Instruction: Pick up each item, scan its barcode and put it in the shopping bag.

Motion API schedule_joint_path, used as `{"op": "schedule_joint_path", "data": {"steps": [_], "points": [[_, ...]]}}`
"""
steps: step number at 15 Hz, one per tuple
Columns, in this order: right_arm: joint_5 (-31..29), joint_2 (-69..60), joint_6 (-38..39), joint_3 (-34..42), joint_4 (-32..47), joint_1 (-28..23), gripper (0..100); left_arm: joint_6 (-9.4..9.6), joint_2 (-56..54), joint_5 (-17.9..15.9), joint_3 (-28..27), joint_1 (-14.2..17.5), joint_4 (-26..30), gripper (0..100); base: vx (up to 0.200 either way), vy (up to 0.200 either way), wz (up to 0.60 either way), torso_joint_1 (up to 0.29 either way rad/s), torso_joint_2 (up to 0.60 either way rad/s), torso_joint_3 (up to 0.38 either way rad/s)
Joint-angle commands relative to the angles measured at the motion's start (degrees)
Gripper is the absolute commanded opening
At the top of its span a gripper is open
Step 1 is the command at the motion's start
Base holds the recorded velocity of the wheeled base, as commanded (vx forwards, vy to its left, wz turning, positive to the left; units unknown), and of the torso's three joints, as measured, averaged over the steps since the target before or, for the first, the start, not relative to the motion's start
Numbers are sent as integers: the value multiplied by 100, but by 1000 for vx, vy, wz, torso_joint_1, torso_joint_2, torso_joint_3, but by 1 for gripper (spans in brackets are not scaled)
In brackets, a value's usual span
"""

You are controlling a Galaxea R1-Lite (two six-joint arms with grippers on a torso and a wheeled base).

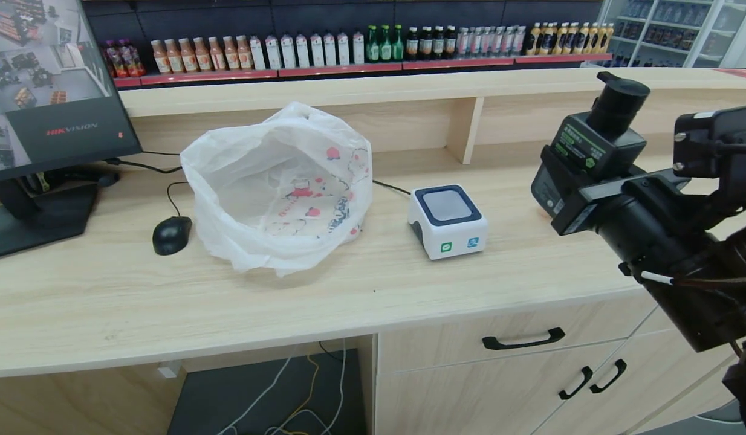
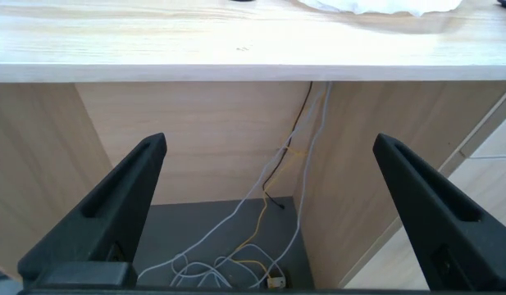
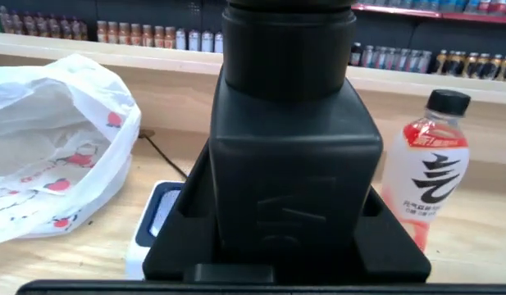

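Noted dark square-bodied bottle (image 1: 590, 142) with black cap clamped in right gripper (image 3: 285, 246), raised over right part of counter (image 1: 349, 290), apart from and to the right of white scanner (image 1: 447, 220). Found shopping bag (image 1: 282, 187) standing open on counter just left of scanner. Recorded second bottle (image 3: 429, 176), red-and-white label, upright on counter near the held one. Found left gripper (image 2: 269, 213) spread wide and empty, in front of counter edge, facing loose cables (image 2: 253, 246). Logged black mouse (image 1: 171, 234) left of bag, monitor (image 1: 46, 90) at far left, rows of bottles (image 1: 361, 45) on rear shelf.
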Motion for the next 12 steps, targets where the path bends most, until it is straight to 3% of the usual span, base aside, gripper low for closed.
{"op": "schedule_joint_path", "data": {"steps": [1, 6, 12], "points": [[50, 176, -58, -195, 12, 1, 0, 4, -2, 2, 0, -9, 0, 100, 0, 0, 0, 0, 0, 0], [524, 703, -296, -1012, 135, 1, 0, -4, -2, 2, 0, -9, 0, 100, 0, 0, 0, 0, 0, 0], [1799, 1573, -762, -1882, 126, -324, 0, 4, -2, 2, 0, -9, 0, 100, 0, 0, 0, 0, 0, 0]]}}
